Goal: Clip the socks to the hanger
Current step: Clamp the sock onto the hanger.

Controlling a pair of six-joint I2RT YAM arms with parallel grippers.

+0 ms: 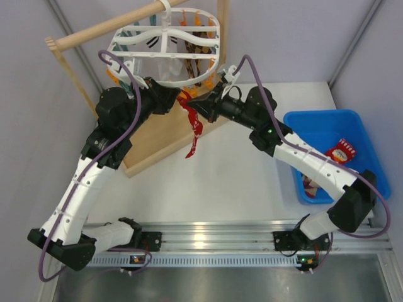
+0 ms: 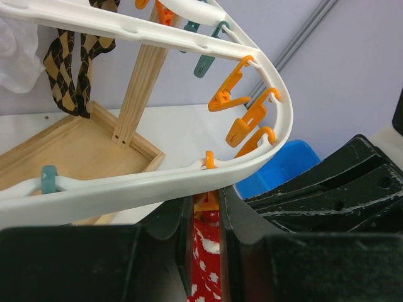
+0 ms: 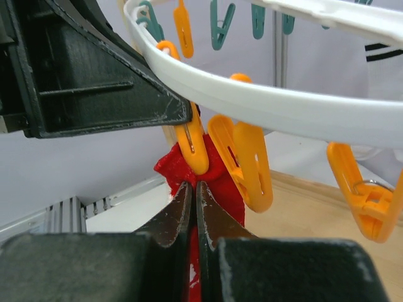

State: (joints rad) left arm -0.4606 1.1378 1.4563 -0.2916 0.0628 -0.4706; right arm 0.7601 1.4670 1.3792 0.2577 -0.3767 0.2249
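Bright red ground with small white dots on the red sock (image 1: 194, 129). Plain white on the hanger (image 1: 165, 55), hung with orange clips (image 2: 228, 95) and teal clips (image 2: 206, 61). Black-and-tan diamonds on the argyle sock (image 2: 66, 69). Pale bare wood on the rack (image 2: 63, 151). Solid blue on the bin (image 1: 321, 114), red and white on 1 packet (image 1: 340, 151) inside. Matte black on the left gripper (image 2: 204, 211) and right gripper (image 3: 193, 201); white on the 2 arms' long links (image 1: 75, 189), purple on the cables (image 1: 135, 94).

Top view, centre: your left tool (image 1: 179, 100) and right tool (image 1: 190, 107) hide the top of the red sock (image 1: 196, 129).
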